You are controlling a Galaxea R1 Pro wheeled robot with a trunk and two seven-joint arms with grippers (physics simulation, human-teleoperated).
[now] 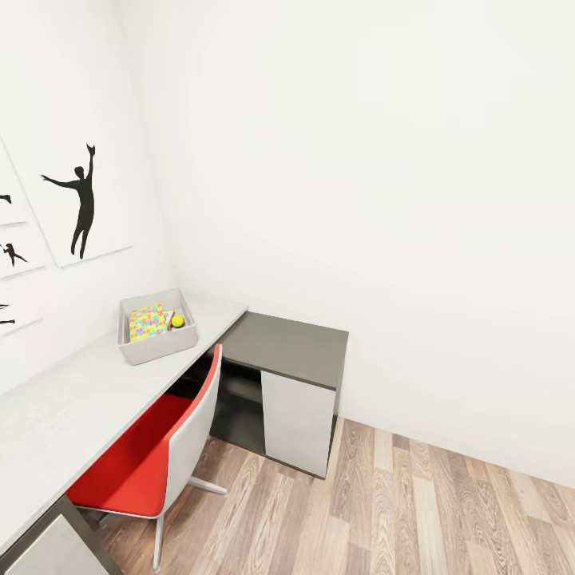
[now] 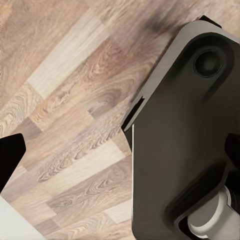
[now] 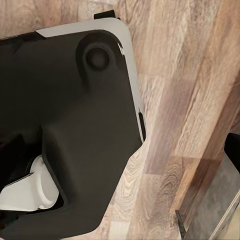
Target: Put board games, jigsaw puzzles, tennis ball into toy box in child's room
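Note:
The toy box [image 1: 137,351], a pale grey open bin, stands on the long pale table [image 1: 64,407] against the left wall. Inside it a jigsaw puzzle [image 1: 146,323] with many small coloured pieces leans next to the yellow-green tennis ball [image 1: 177,321]. The board games are out of view. My left gripper [image 2: 120,160] hangs over the plank floor with one dark fingertip [image 2: 10,160] at the picture's edge and nothing held. My right gripper [image 3: 120,155] does the same, its fingertip [image 3: 234,152] at the edge.
A red and white chair [image 1: 136,471] is pushed under the table. A lower dark grey desk [image 1: 287,343] with a white door fills the corner. Silhouette prints [image 1: 80,200] hang on the left wall. Wood floor [image 1: 447,511] lies open at right. My dark base [image 2: 185,140] sits below both wrists.

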